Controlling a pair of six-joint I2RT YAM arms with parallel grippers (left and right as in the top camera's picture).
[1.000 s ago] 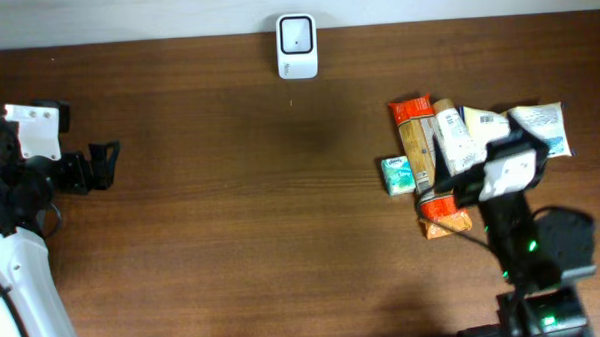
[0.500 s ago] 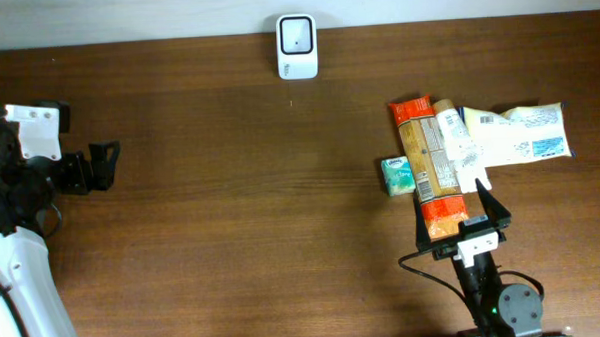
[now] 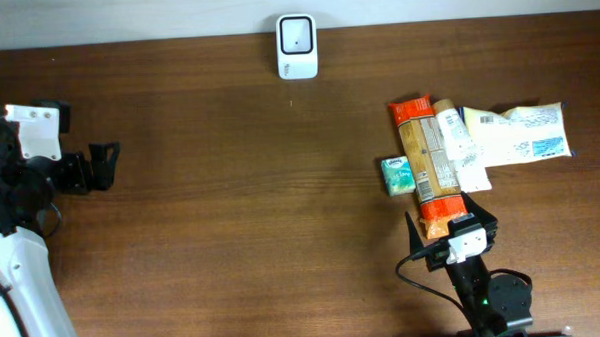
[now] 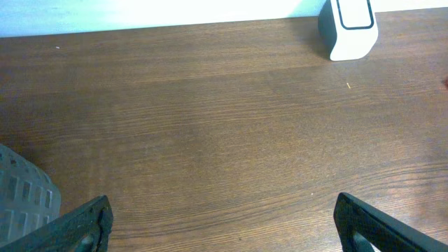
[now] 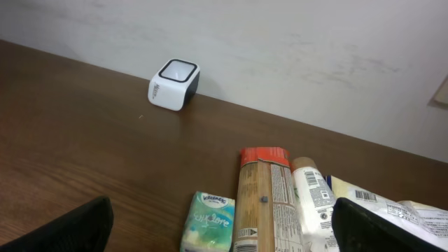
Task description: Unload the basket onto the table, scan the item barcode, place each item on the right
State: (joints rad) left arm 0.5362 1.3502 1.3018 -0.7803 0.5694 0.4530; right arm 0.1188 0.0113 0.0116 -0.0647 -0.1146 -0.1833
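The white barcode scanner [image 3: 297,47] stands at the table's far edge and also shows in both wrist views [image 4: 348,28] [image 5: 174,85]. The items lie in a pile at the right: a pasta packet with orange-red ends [image 3: 427,164] [image 5: 262,196], a white tube [image 3: 459,145] [image 5: 315,203], a small Kleenex pack [image 3: 398,175] [image 5: 211,220] and a pale yellow bag [image 3: 519,136] [image 5: 392,210]. My right gripper [image 3: 449,226] [image 5: 224,231] is open just in front of the pile's near end, holding nothing. My left gripper [image 3: 105,165] [image 4: 224,227] is open and empty at the far left.
Bare brown wood [image 3: 241,191] stretches between the left gripper and the pile. A pale wall [image 5: 280,42] runs behind the scanner. A grey meshed part [image 4: 21,203] shows at the left wrist view's lower left.
My right gripper has drawn back from above the pile towards the table's near edge. The items and the left arm have not moved.
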